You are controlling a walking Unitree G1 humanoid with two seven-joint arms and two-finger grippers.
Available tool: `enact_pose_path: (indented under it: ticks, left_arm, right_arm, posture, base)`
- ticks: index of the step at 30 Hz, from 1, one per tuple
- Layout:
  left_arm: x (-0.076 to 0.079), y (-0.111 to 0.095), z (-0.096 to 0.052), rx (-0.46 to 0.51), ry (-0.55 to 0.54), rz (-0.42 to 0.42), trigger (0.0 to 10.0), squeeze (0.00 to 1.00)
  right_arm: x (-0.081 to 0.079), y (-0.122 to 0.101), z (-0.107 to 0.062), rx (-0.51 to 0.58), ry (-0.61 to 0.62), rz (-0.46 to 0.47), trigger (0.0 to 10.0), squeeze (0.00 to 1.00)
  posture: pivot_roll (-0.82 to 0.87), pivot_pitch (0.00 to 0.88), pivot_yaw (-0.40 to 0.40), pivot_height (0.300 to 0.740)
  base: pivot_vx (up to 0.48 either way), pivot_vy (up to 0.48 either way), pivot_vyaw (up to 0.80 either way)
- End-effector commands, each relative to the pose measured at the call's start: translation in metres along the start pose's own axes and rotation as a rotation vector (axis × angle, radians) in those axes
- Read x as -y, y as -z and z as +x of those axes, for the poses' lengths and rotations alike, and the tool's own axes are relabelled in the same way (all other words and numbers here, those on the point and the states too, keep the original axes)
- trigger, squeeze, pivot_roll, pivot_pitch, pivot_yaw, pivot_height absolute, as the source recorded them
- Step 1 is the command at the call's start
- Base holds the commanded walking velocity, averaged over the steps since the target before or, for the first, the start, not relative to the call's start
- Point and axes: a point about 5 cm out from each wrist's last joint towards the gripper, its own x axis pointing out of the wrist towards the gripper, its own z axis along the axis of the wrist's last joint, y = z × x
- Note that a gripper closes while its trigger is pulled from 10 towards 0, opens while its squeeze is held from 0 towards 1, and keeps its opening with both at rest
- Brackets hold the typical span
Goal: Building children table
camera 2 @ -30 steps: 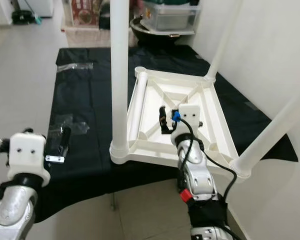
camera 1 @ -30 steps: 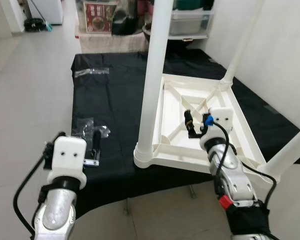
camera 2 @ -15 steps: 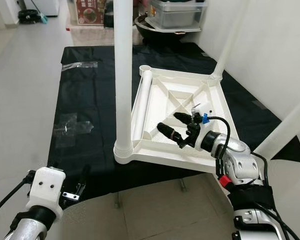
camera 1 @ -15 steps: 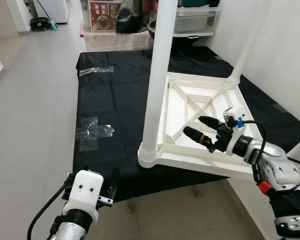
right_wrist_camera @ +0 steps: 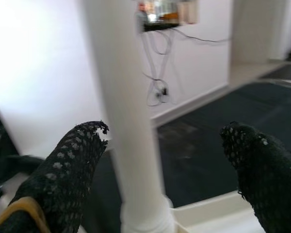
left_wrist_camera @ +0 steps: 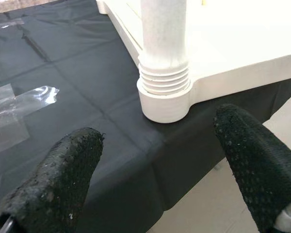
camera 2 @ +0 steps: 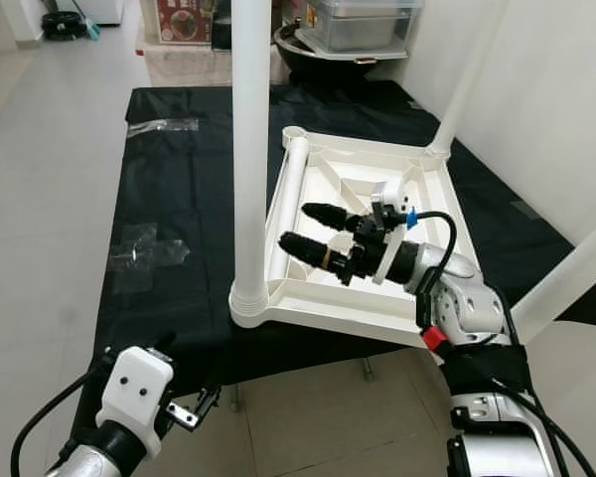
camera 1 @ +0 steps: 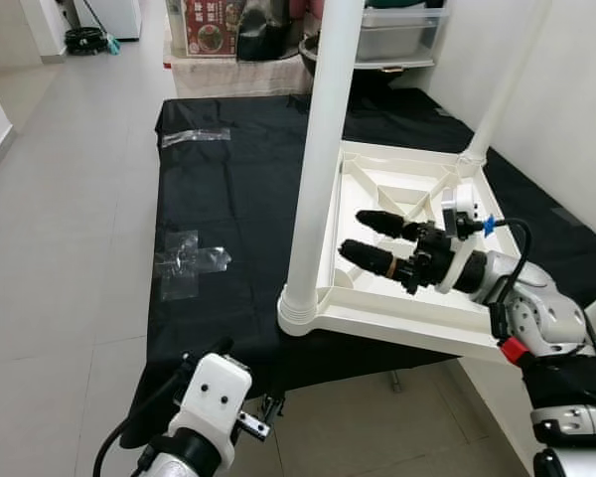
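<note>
A white children's table [camera 1: 417,318] lies upside down on a black cloth [camera 1: 228,199]. Its near left leg [camera 1: 323,149] stands upright, threaded into the corner socket [left_wrist_camera: 164,92]. Another leg [camera 1: 502,79] rises at the far right corner, and a third [camera 2: 566,278] at the near right. My right gripper [camera 1: 363,238] hovers open over the table's underside, its fingers pointing at the near left leg [right_wrist_camera: 126,121] and a short way from it. My left gripper [left_wrist_camera: 155,160] is low at the cloth's front edge, open and empty, facing the base of that leg.
Strips of clear tape lie on the cloth's left half. Boxes and a plastic bin [camera 1: 377,30] stand at the back. A white wall [camera 1: 566,99] runs along the right. Tiled floor [camera 1: 60,199] spreads to the left and front.
My right gripper swung from pointing down into the table frame to pointing left at the near leg. My left arm dropped low toward the cloth's front edge. The camera shifted.
</note>
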Motion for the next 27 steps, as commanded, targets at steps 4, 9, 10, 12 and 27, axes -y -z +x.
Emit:
enact_pose_path:
  ticks: [4,9,10,12,27]
  left_arm:
    - [0.005,0.0,-0.002,0.007,0.035,0.0,10.0,0.0]
    - [0.006,0.0,-0.002,0.01,0.043,0.0,10.0,0.0]
    - [0.006,0.0,-0.001,0.011,0.043,0.0,10.0,0.0]
    - [0.006,0.0,-0.001,0.011,0.043,0.0,10.0,0.0]
    - [0.008,-0.003,0.0,0.026,0.042,0.025,10.0,0.0]
  right_arm:
    - [-0.015,-0.004,0.009,0.018,-0.126,-0.032,10.0,0.0]
    - [-0.017,-0.001,0.022,0.003,-0.112,-0.079,10.0,0.0]
    - [-0.017,0.0,0.026,-0.001,-0.104,-0.092,10.0,0.0]
    - [-0.017,0.0,0.027,-0.002,-0.1,-0.097,10.0,0.0]
    - [-0.021,0.007,0.048,-0.022,-0.084,-0.082,10.0,0.0]
  posture:
    - [0.09,0.106,-0.068,0.74]
    - [0.09,0.105,-0.069,0.74]
    - [0.09,0.105,-0.068,0.74]
    - [0.09,0.105,-0.069,0.74]
    - [0.09,0.114,-0.077,0.74]
  base:
    - [0.0,0.0,0.0]
    - [0.0,0.0,0.0]
    - [0.0,0.0,0.0]
    - [0.0,0.0,0.0]
    - [0.0,0.0,0.0]
